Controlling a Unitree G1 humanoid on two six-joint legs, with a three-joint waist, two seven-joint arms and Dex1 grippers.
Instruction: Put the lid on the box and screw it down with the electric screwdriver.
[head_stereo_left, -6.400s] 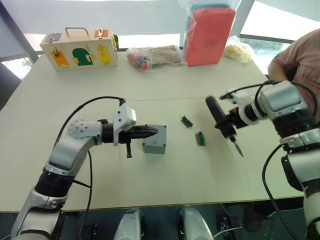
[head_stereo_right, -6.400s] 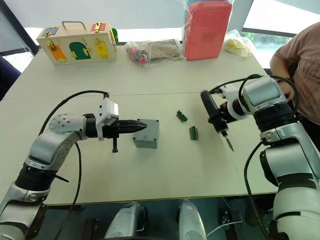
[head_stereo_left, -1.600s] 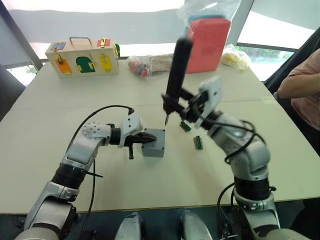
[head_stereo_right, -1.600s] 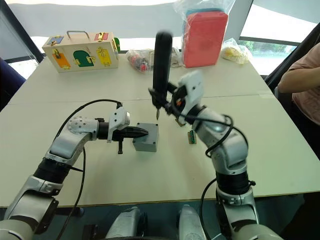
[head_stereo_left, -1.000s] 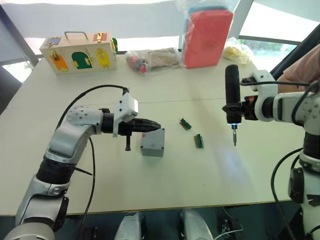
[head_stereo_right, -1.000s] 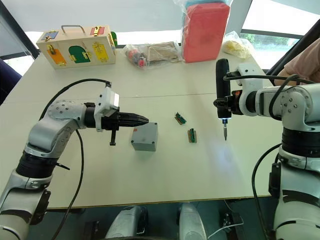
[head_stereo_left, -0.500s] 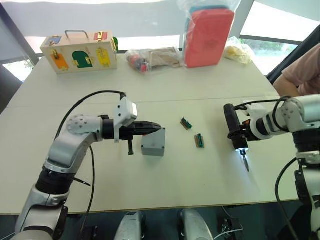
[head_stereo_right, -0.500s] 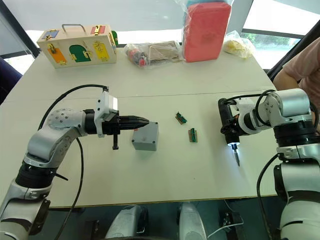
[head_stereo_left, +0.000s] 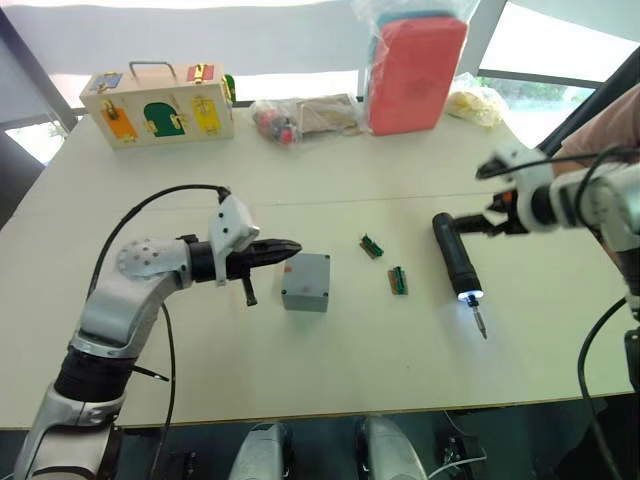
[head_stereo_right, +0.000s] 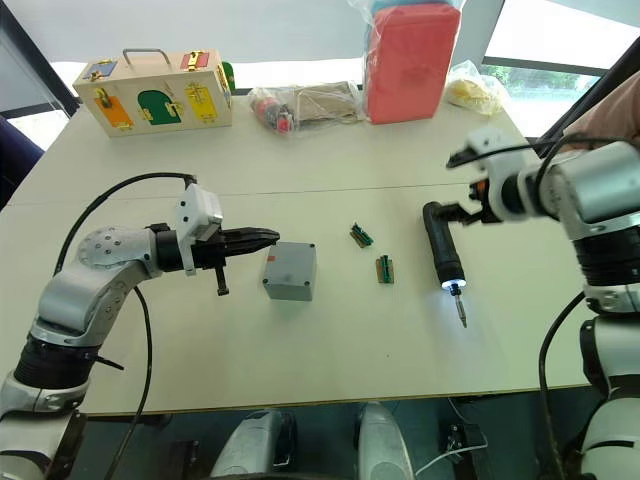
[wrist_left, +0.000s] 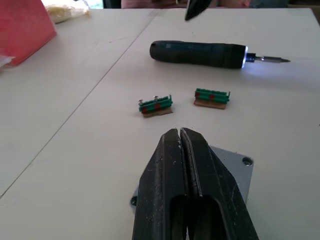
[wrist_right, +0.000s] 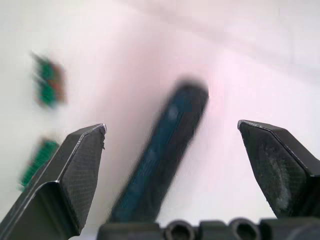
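- I see my left gripper (head_stereo_left: 291, 245) pinched together at the box's (head_stereo_left: 306, 282) 10 o'clock, lid (wrist_left: 231, 167) on.
- My right gripper (wrist_right: 175, 150), spread wide, hovers over the electric screwdriver (head_stereo_left: 453, 257) lying at the box's 3 o'clock.

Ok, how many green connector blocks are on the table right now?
2. One green connector block lies right of the box; the other sits nearer the electric screwdriver. None look hidden.

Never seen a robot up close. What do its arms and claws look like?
Both arms are silvery-grey metal with rounded joints, black bands and looping black cables. Each wrist carries a small white block. The left tool and right tool each have two black, tapering fingers.
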